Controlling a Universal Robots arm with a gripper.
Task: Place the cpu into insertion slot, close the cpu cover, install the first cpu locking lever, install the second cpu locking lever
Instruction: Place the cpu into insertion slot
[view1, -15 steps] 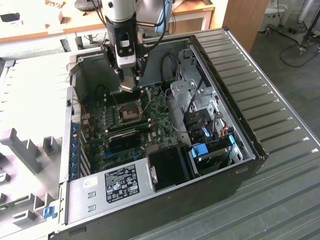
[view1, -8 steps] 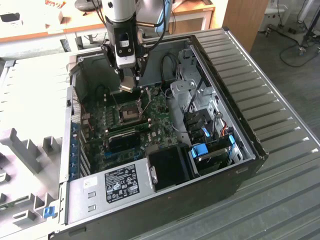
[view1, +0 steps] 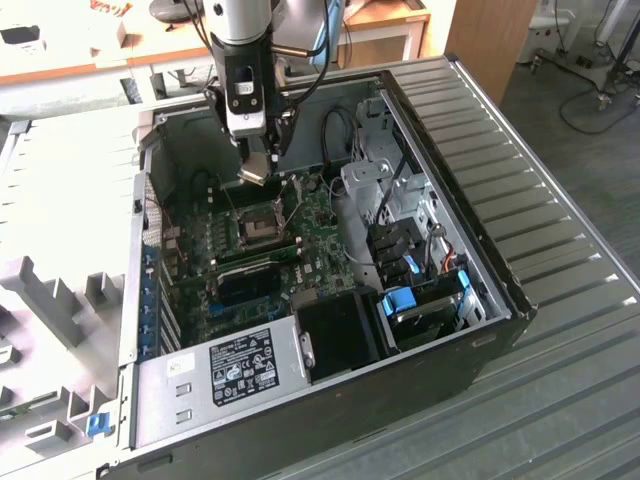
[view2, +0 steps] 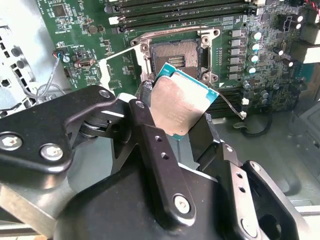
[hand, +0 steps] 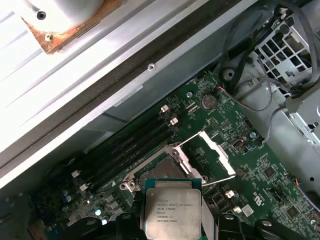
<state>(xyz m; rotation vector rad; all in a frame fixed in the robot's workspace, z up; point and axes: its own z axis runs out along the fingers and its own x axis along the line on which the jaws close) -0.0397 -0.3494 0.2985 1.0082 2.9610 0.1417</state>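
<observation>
at the exterior view's left, a grey moulded tray (view1: 55, 300) lies on the ribbed metal table (view1: 560, 200). beside it stands an open computer case (view1: 400, 400), lying on its side. in the case's near left corner sits a power supply (view1: 185, 395) with a black label (view1: 245, 362) carrying small print and symbols, too fine to make out. a green circuit board (view1: 320, 240) covers the case floor.

above the board hangs the end effector (view1: 257, 170), clenched on the cpu (view2: 180, 105), one finger on each side edge. the cpu is tilted, silver top up, in the air just over the insertion slot (view2: 175, 52) and not touching it. lines of print cross its top in the first wrist view. the cpu cover (hand: 220, 152) stands raised beside the slot, and long memory slots (hand: 125, 150) run along the slot's other side.

toward the exterior view's right, a drive cage (view1: 400, 300) with blue tabs fills that end of the case.
</observation>
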